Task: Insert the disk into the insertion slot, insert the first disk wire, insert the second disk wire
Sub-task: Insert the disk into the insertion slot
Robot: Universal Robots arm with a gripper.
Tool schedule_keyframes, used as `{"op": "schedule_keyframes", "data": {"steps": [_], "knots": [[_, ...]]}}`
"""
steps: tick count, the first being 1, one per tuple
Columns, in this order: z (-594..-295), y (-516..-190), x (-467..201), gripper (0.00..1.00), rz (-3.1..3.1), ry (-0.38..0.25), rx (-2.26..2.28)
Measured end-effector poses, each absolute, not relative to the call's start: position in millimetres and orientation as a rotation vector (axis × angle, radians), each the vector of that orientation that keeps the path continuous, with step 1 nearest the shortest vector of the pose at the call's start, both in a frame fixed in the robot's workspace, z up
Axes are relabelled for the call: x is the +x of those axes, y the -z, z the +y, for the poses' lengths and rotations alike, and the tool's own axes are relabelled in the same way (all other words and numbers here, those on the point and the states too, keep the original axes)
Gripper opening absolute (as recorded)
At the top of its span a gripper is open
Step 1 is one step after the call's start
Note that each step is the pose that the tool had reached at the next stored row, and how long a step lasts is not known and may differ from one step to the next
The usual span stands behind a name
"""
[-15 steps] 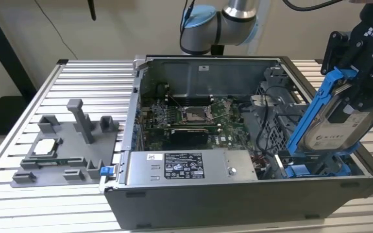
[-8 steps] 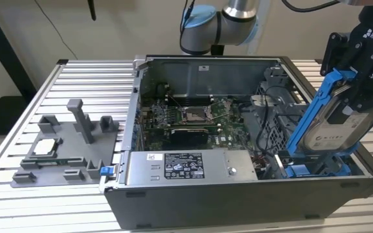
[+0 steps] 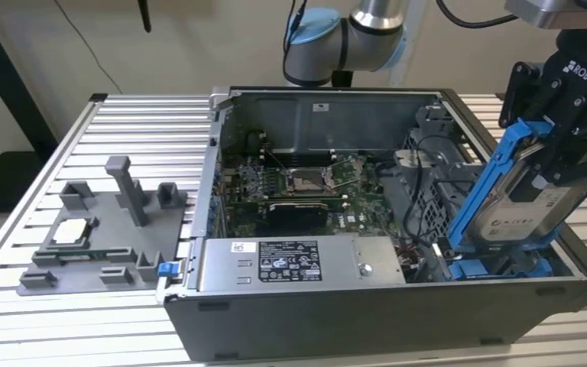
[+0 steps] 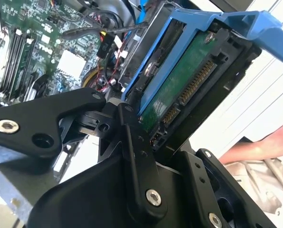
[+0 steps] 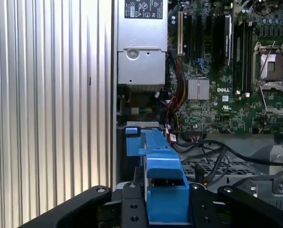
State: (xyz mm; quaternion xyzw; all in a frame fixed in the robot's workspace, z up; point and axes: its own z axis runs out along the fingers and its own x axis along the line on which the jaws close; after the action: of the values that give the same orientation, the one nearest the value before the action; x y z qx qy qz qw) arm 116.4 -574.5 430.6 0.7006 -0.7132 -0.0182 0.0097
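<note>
Gripper [image 3: 550,164] pinches the disk [image 3: 518,210] by its flat faces and holds it about upright above the insertion slot [image 3: 497,267], at the exterior view's right end of the open computer case [image 3: 324,93]. The disk's lower edge seems to sit at the slot's blue rails, though contact is hard to confirm. Doing this well probably means squaring the blue carrier [image 5: 163,190] with those rails, keeping it upright, and pressing down straight so the connector edge [image 4: 196,80] clears the loose cables [image 5: 212,152].

1 arm [image 3: 360,34] reaching down w/ gripper [image 3: 543,157] vertical, clamped tight.
</note>
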Motion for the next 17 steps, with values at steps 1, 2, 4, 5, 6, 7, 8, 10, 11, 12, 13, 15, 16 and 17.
{"op": "schedule_keyframes", "data": {"steps": [1, 2, 4, 5, 6, 7, 8, 10, 11, 12, 13, 15, 16, 17], "knots": [[-574.5, -429.4, 116.4, 0.00, -2.228, 0.059, 2.188], [-574.5, -428.2, 116.4, 0.00, -2.229, 0.061, 2.190], [-574.6, -426.3, 116.4, 0.00, -2.231, 0.069, 2.193], [-574.5, -425.2, 116.5, 0.00, -2.233, 0.072, 2.195], [-574.5, -423.5, 116.6, 0.00, -2.233, 0.074, 2.196], [-574.5, -421.8, 116.7, 0.00, -2.233, 0.074, 2.196], [-574.5, -420.1, 116.7, 0.00, -2.233, 0.074, 2.196], [-574.5, -417.1, 116.9, 0.00, -2.233, 0.074, 2.196], [-574.5, -415.5, 116.9, 0.00, -2.233, 0.074, 2.196], [-574.5, -414.2, 116.9, 0.00, -2.234, 0.075, 2.196], [-574.5, -412.9, 117.0, 0.00, -2.234, 0.077, 2.197], [-574.5, -410.6, 117.0, 0.00, -2.235, 0.079, 2.198], [-574.5, -409.4, 117.0, 0.00, -2.236, 0.079, 2.198], [-574.5, -408.0, 117.1, 0.00, -2.236, 0.080, 2.198]]}}
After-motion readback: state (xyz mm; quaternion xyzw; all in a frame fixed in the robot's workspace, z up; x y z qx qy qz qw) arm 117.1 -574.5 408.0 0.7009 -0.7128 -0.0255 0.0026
